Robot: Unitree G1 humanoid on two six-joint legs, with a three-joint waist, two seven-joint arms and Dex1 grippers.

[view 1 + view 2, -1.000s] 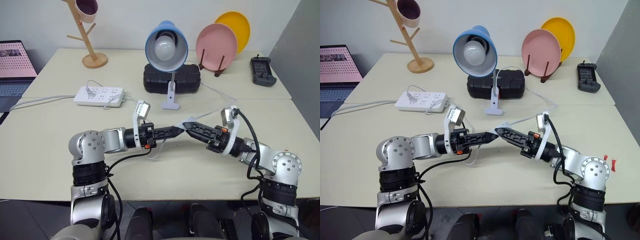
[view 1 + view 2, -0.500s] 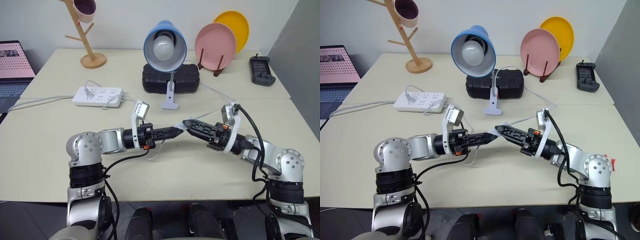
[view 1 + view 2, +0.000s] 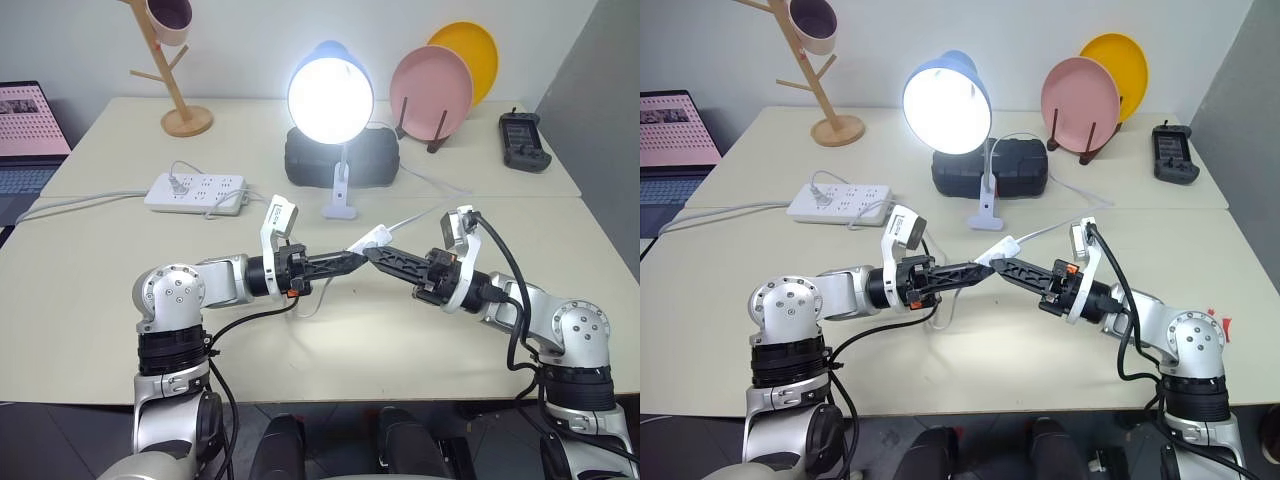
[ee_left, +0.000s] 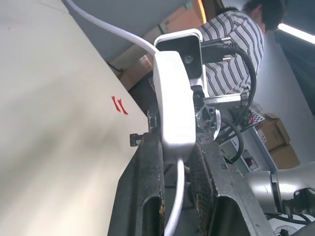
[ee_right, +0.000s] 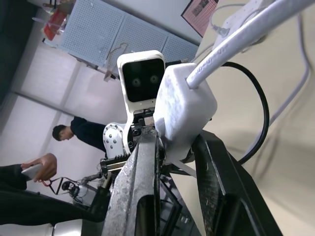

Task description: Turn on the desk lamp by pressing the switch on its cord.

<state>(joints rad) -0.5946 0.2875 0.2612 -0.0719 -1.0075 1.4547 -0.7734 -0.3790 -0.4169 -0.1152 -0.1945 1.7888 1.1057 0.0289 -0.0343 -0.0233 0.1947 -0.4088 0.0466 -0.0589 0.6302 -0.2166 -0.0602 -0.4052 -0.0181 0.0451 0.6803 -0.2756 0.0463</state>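
Both grippers meet mid-table over the switch (image 3: 369, 240): left gripper (image 3: 358, 259) clamped on it, right gripper (image 3: 372, 254) closed on it from the opposite side. Cord (image 3: 415, 218) runs back toward the desk lamp (image 3: 331, 100), lit, standing behind by the black case (image 3: 375, 158).

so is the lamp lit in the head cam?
Yes, the desk lamp glows bright white under its blue shade, with both grippers closed on the switch.

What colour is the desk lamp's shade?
Blue; the desk lamp shows it best in the right eye view.
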